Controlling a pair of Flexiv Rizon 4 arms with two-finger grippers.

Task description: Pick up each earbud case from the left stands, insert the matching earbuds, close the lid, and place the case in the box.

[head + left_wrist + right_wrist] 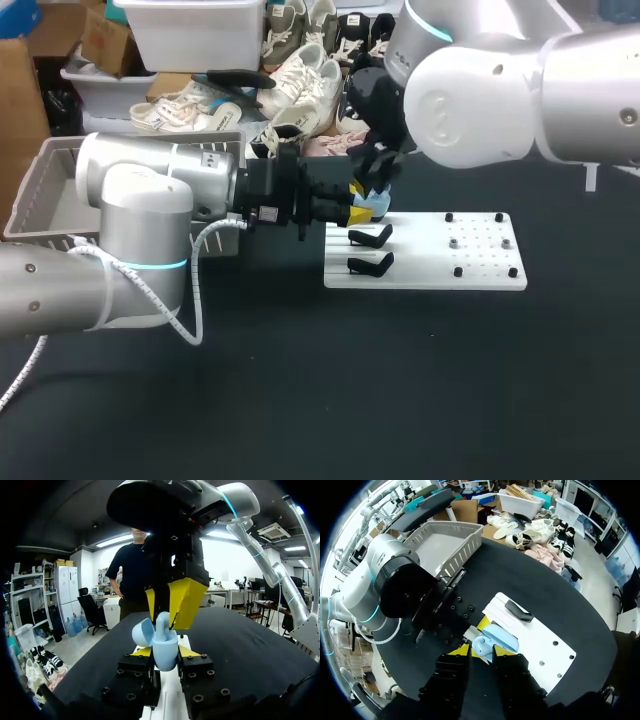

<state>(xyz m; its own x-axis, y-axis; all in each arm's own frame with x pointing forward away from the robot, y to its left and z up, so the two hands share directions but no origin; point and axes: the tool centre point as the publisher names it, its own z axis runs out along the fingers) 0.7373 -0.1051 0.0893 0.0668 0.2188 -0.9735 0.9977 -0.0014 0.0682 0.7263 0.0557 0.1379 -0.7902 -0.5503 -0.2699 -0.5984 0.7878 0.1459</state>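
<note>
My left gripper (352, 212) is shut on a light blue earbud case (378, 205), held over the far-left corner of the white board (480, 265). In the left wrist view the case (165, 655) stands upright between the yellow tips with its lid (142, 632) swung open. A light blue earbud (162, 621) sticks up out of it. My right gripper (164, 615) comes down from above, its fingers closed on the earbud. From the right wrist the case (495, 636) lies just ahead of that gripper (481, 651).
Two black stands (370, 237) (370, 264) are on the board's left part, and small black pegs (458, 271) dot its right part. A grey basket (45, 190) sits at the table's far left, behind my left arm (150, 220).
</note>
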